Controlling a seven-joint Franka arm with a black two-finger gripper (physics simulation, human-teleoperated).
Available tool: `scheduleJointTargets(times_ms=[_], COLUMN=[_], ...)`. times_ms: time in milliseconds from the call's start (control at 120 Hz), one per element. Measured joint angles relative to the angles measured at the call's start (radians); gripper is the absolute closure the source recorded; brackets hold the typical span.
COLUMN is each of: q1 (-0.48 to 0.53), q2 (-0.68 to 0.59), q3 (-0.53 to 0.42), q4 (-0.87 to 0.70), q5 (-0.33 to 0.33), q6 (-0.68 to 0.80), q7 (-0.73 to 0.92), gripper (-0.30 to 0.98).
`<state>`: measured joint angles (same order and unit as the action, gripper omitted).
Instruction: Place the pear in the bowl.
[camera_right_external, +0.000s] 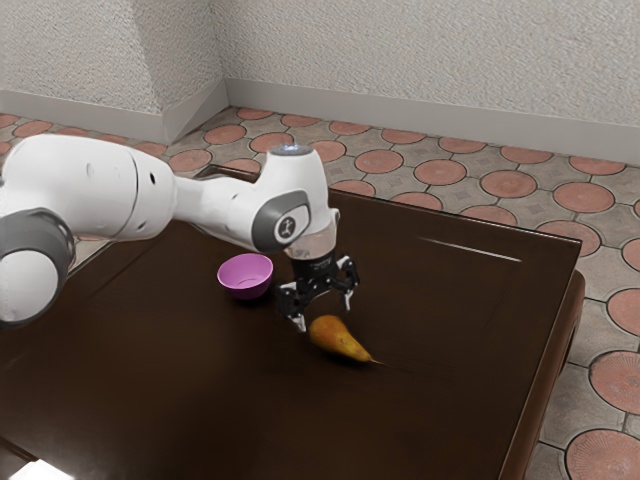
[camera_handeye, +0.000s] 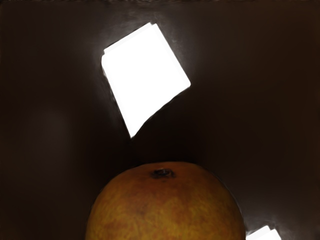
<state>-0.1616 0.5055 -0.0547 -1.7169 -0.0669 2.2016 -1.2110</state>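
Exterior view, arm (camera_right_external: 225, 205): one, reaching in from the exterior view's left, wrist bent so that the last link points down over the table (camera_right_external: 180, 400).
Gripper (camera_right_external: 322, 314): one, black, aimed downward, poised just beside the pear's blunt end; contact with it impossible to tell.
Fingers (camera_right_external: 298, 323): two, spread well apart, clamped on nothing.
Pear (camera_right_external: 337, 337): one, yellow-brown, lying on its side on the tabletop, outside the bowl (camera_right_external: 245, 277), stem pointing away from the gripper toward the exterior view's right.
Bowl: one, pink-purple, upright on the table, apart from the pear, over toward the exterior view's left.
Table: one, dark brown, on a floor (camera_right_external: 510, 184) of round reddish tiles.
Wrist view, pear: one, blunt end toward the camera, dark blossom scar (camera_handeye: 163, 173) in plain sight, close under the hand.
White patches (camera_handeye: 145, 75): two on the dark surface, the larger past the blunt end, the smaller close by the pear's side.
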Motion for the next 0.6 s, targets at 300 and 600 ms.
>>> scheduleJointTargets(times_ms=[300,600], q1=[-0.001,-0.008], q2=[0.035,0.019], q3=[0.000,0.000], q4=[0.009,-0.047], q5=[-0.004,-0.007], q6=[0.057,0.101], q7=[-0.126,-0.203], gripper=[0.00,0.00])
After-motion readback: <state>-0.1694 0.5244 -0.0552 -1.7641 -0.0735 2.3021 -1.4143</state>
